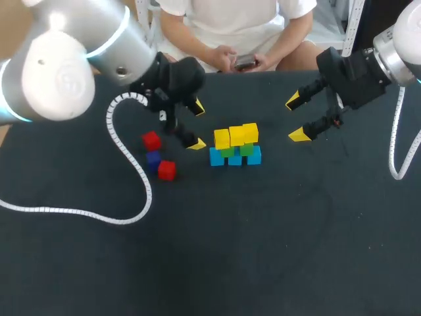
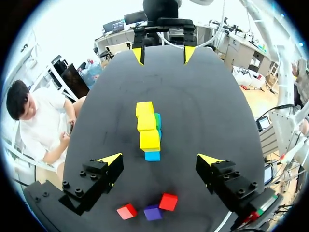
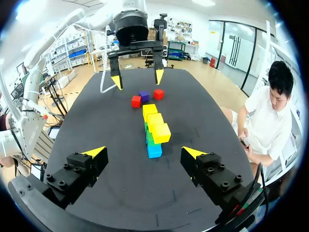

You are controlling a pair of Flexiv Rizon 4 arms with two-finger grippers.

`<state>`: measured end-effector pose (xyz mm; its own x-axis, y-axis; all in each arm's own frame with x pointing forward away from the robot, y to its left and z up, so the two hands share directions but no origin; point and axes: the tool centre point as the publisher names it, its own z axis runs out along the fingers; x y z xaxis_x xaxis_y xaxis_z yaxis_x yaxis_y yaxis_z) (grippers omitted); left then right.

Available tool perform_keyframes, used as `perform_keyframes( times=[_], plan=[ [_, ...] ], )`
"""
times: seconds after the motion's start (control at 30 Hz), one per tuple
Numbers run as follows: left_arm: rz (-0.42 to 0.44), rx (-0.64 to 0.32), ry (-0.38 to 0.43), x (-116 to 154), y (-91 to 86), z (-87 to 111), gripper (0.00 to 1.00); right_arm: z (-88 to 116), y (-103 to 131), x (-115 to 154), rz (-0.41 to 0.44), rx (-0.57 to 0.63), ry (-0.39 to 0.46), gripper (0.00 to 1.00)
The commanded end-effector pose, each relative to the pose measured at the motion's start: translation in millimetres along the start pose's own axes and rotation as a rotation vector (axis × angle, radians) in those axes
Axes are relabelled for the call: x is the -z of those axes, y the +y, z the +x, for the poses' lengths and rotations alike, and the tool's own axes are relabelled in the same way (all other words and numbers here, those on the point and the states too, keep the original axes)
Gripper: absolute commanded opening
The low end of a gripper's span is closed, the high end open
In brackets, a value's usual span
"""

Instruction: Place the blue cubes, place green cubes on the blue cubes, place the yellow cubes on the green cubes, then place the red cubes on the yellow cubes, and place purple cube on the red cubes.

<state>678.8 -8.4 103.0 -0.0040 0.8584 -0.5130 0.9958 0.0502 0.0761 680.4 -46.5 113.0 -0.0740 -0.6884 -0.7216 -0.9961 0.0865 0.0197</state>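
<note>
At the upper left of the head view the left arm [image 1: 66, 66] comes in, a bulky grey and white joint, and a white coiled cable [image 1: 125, 191] loops down from it over the dark tabletop [image 1: 263, 250]. Right of the cable, left of centre, one small red cube [image 1: 151, 140] lies above a second red cube [image 1: 166, 170]. The small purple cube [image 1: 153, 158] sits between them, close to both. Just right of these the left claw [image 1: 196, 125] hangs with its black, yellow-tipped fingers spread wide, holding nothing.

At frame centre stands the stack. A row of three light blue cubes [image 1: 235, 159] rests on the tabletop, side by side. Green cubes [image 1: 247, 149] sit on them, and three yellow cubes [image 1: 237, 135] sit on top. Right of the stack and a little higher in the frame, the right claw [image 1: 297, 118] is also wide open and empty, on the right arm [image 1: 395, 52] that enters from the upper right corner.

In the left wrist view the stack stands just ahead of the open fingers [image 2: 91, 186], while the red pair and the purple cube lie under the claw, nearer the wrist. In the right wrist view the stack stands ahead of the spread fingers [image 3: 77, 169], with the loose cubes beyond it
</note>
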Motion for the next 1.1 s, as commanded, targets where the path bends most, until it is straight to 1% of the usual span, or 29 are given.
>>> perform_keyframes(
  times=[0.03, 0.2, 0.37, 0.4, 0.5, 0.53, 0.6, 0.73, 0.87, 0.93, 1.1],
  plan=[
    [-0.025, 0.01, -0.039, 11, -10.7, 10.4, 1.0, 0, 1, 0, 0.003, 0.0, -0.001, 1.0],
    [-0.037, 0.03, -0.025, 19, -15.6, 16.8, 1.0, 0, 1, 0, 0.003, 0.0, -0.001, 1.0],
    [-0.038, 0.046, -0.01, 22, -16.8, 20.7, 1.0, 0, 1, 0, 0.003, 0.0, -0.001, 1.0],
    [-0.035, 0.054, 0.002, 23, -16.7, 21.7, 1.0, 0, 1, 0, 0.003, 0.0, -0.001, 1.0],
    [-0.019, 0.098, 0.08, 24, -15.3, 27.1, 1.0, 0, 1, 0, 0.003, 0.0, -0.001, 1.0],
    [-0.022, 0.11, 0.086, 24, -14.8, 28.9, 1.0, 0, 1, 0, 0.003, 0.0, -0.001, 1.0],
    [-0.021, 0.15, 0.131, 24, -12.9, 33.6, 1.0, 0, 1, 0, 0.003, 0.0, -0.001, 1.0],
    [-0.029, 0.215, 0.15, 24, -8.2, 45.2, 1.0, 0, 1, 0, 0.003, 0.0, -0.001, 1.0],
    [-0.031, 0.275, 0.203, 21, -2.0, 55.6, 1.0, 0, 1, 0, 0.003, 0.0, -0.001, 1.0],
    [-0.03, 0.296, 0.243, 19, 1.5, 59.5, 1.0, 0, 1, 0, 0.003, 0.0, -0.001, 1.0],
    [-0.042, 0.315, 0.251, 16, 15.0, 68.3, 1.0, 0, 1, 0, 0.003, 0.0, -0.001, 1.0]
  ],
)
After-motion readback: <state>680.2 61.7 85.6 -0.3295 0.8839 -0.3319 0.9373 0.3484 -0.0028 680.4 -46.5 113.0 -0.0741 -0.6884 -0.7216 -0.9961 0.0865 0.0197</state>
